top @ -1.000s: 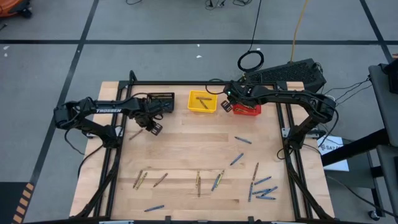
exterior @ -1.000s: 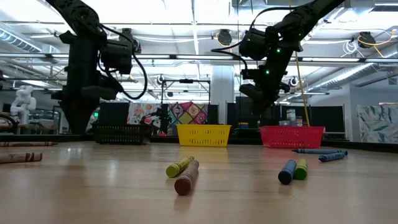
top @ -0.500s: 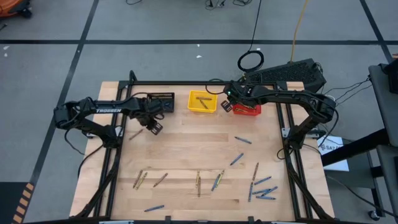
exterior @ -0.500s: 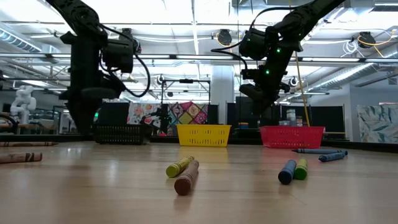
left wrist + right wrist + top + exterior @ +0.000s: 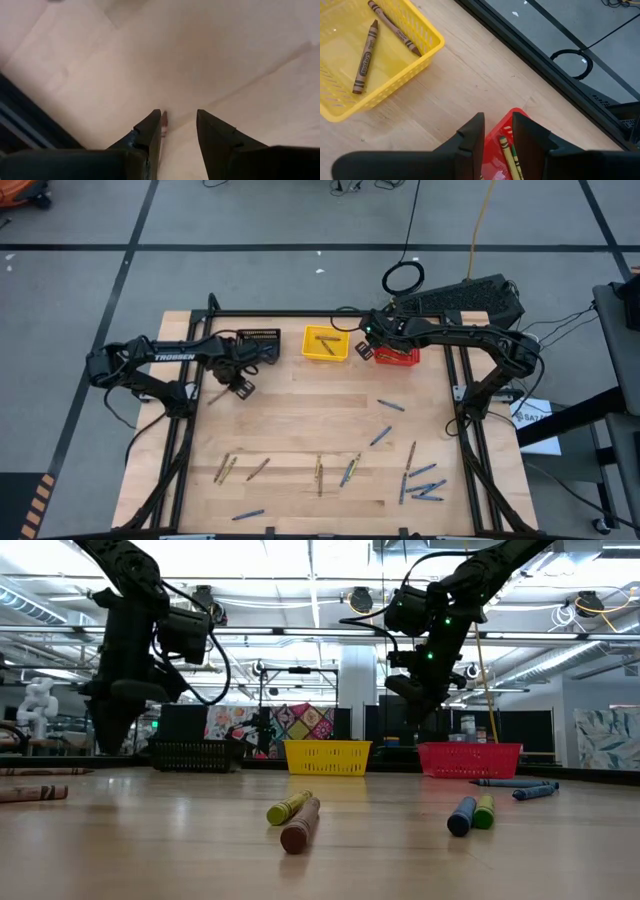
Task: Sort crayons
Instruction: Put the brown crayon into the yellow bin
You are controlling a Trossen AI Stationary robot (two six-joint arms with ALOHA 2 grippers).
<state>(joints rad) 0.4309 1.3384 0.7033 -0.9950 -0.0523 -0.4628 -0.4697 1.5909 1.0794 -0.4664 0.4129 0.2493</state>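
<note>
Several blue, olive and tan crayons (image 5: 380, 436) lie scattered over the near half of the wooden table (image 5: 300, 410). My left gripper (image 5: 241, 386) points down over the far left of the table, open. In its wrist view a brown crayon's end (image 5: 163, 120) shows between the fingers of my left gripper (image 5: 179, 114), close beside one of them; whether they touch cannot be told. A tan crayon (image 5: 217, 394) lies just left of it. My right gripper (image 5: 497, 117) stands open above the red basket (image 5: 512, 150), where olive crayons (image 5: 506, 149) lie.
A black basket (image 5: 258, 340), a yellow basket (image 5: 325, 343) holding brown crayons (image 5: 365, 57) and the red basket (image 5: 397, 357) stand in a row along the far edge. A dark frame (image 5: 180, 430) runs along both sides of the table. Bare wood lies mid-table.
My left gripper has turned a little about its wrist and swung slightly toward the table's left edge, staying open. My right gripper has kept still over the red basket.
</note>
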